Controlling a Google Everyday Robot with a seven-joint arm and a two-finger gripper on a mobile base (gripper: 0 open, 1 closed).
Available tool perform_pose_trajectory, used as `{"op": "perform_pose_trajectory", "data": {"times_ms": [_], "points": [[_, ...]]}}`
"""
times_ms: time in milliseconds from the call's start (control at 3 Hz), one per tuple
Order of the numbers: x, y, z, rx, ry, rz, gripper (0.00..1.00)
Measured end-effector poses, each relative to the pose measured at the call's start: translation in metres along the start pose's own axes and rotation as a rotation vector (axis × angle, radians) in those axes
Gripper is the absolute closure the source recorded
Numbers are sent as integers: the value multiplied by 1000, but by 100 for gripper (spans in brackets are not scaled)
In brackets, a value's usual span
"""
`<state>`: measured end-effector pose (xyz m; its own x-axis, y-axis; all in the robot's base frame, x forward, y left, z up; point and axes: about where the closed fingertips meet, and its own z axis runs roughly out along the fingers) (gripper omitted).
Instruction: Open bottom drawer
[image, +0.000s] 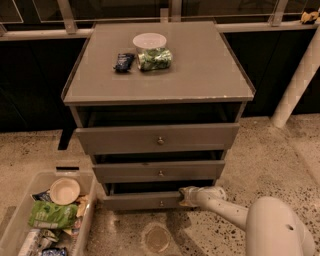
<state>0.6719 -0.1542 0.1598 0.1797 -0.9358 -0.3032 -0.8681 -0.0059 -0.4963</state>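
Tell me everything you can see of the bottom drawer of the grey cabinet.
The bottom drawer is a flat grey front, wood by its look, the lowest of three, just above the floor. A small round metal knob sits at its centre. A dark gap shows above its top edge. The gripper is at its right end, by the top edge.
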Motion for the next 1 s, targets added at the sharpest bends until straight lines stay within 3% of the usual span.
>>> {"op": "perform_pose_trajectory", "data": {"times_ms": [333,667,1000], "points": [[-3,21,-2,13,-15,-57,100],[1,46,-6,17,-20,-69,100],[0,44,-8,17,-20,-69,100]]}}
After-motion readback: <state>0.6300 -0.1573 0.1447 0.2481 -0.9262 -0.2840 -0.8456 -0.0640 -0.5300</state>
